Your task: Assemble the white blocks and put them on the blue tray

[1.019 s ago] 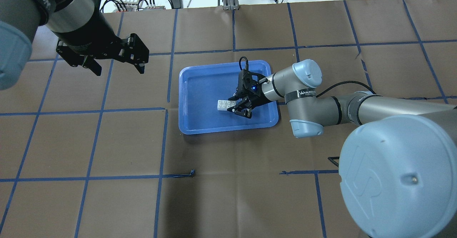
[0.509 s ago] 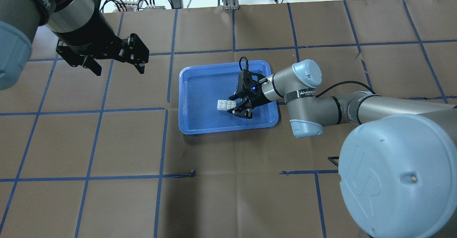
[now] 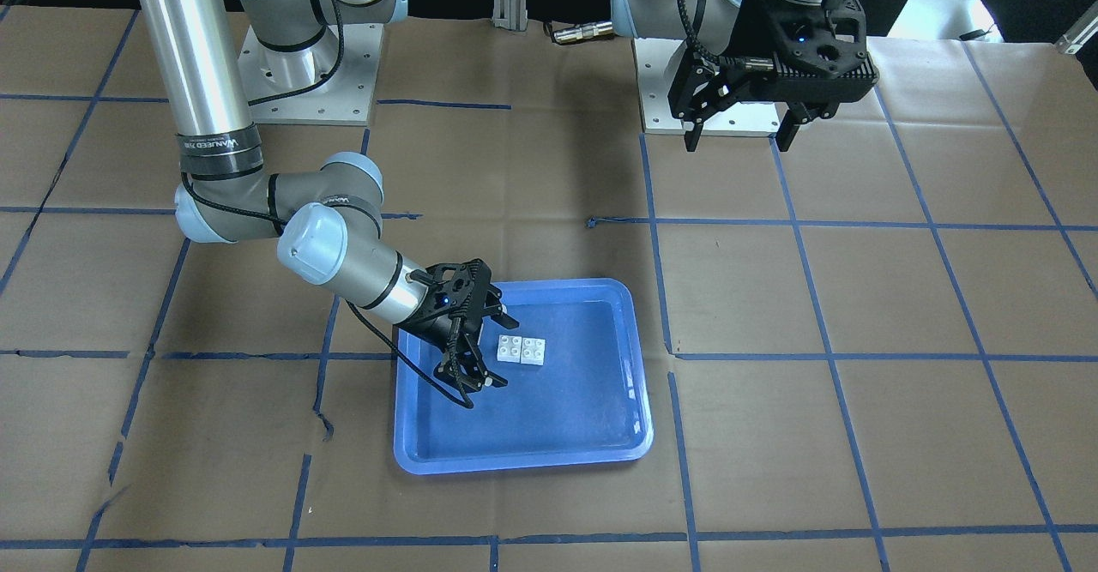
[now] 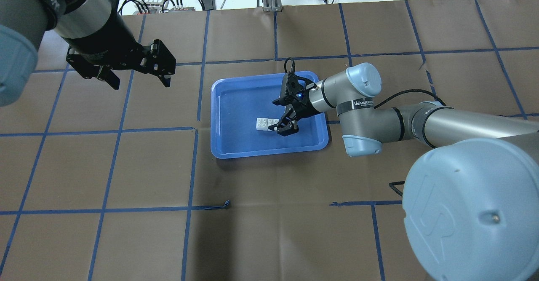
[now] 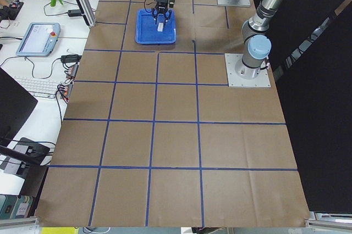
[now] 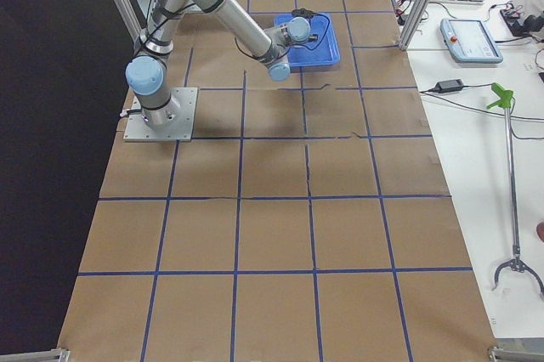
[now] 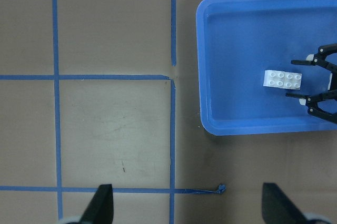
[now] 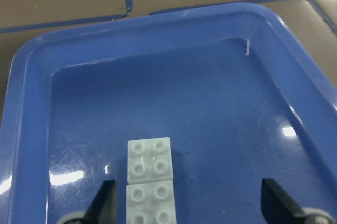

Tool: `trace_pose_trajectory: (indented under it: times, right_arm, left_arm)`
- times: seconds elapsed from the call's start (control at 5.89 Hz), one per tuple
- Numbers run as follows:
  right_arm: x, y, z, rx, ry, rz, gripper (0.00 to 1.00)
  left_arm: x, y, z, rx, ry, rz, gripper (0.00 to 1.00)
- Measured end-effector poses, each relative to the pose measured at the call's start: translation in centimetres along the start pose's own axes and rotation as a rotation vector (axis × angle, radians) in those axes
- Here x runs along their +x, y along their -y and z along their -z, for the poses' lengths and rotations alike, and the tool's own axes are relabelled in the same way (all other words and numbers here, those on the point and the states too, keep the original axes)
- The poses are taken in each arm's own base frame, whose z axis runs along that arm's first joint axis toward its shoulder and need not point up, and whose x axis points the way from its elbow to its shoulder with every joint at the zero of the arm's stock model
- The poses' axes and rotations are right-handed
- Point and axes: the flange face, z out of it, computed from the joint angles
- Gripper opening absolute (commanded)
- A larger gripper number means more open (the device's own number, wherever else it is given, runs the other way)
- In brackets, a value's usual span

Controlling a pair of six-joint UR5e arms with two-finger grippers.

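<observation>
Blocks lying in the tray, both claws holding nothing.
You see the blue tray [image 4: 240, 108] flat on the table. The left gripper [image 4: 139, 78] hangs wide and empty, well apart from it. The right gripper [image 4: 281, 116] sits low inside the tray with its jaws spread, and the near end of the white blocks [image 4: 266, 124] lies between its tips, not clamped. The blocks lie end to end, studs up; you cannot tell whether they are locked together. Judge them light, stiff and slick. If you regrasp, pinch the flat side walls across the seam, not the studs, because they will likely skate on the smooth tray floor.
</observation>
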Motion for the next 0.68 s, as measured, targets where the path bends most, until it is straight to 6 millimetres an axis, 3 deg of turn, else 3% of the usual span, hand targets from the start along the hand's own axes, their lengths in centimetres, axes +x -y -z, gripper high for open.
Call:
trace_pose_trajectory:
  times: [0.34, 0.68]
  right_arm:
    - [1.8, 3.5, 4.8, -0.073, -0.016, -0.089, 1.0]
    - [3.8, 6.1, 11.6, -0.274, -0.012, -0.2, 1.0]
  left_arm:
    - [0.0, 0.0, 0.1, 0.002, -0.001, 0.0, 0.99]
    - [0.0, 0.0, 0.2, 0.004, -0.002, 0.001, 0.99]
